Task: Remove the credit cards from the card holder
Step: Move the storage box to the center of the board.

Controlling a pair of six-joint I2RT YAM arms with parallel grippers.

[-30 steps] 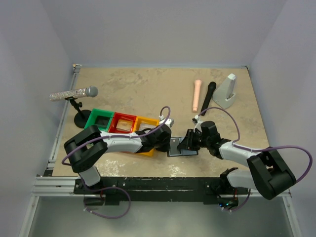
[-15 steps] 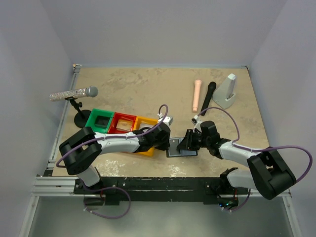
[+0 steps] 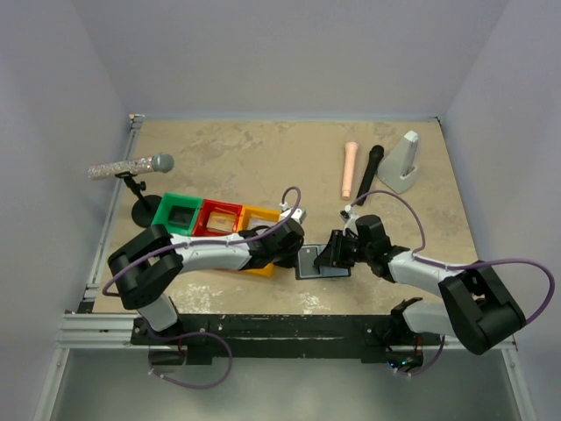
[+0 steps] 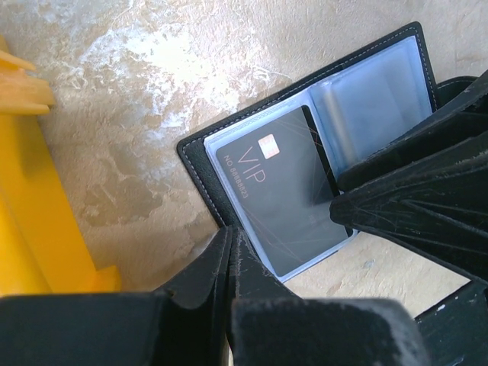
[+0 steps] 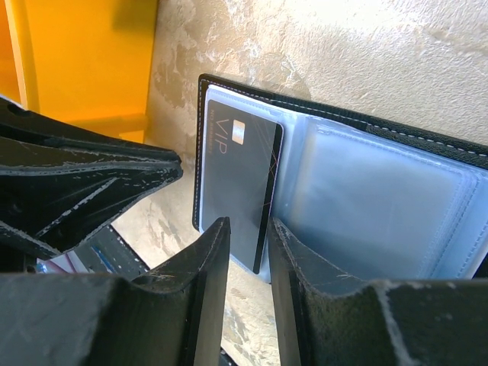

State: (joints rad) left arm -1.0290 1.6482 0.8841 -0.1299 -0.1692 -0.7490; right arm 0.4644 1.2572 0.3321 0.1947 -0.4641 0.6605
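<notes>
Movement is slight: left claw (image 4: 229,235), shut, has crept to the wallet's (image 4: 197,162) edge; right claw (image 5: 248,226), slightly parted, straddles the still-sleeved dark card (image 4: 274,206).

The left arm (image 3: 215,254) and right arm (image 3: 425,272) are white with chunky black joints. A purple cable (image 3: 522,260) loops along each. The fingers (image 5: 191,305) are black and scratched.

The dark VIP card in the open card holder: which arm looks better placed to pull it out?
Right, probably. The right gripper has its jaws slightly apart, lined up over one end of the VIP card; the left gripper is shut, at the card holder's edge.
</notes>
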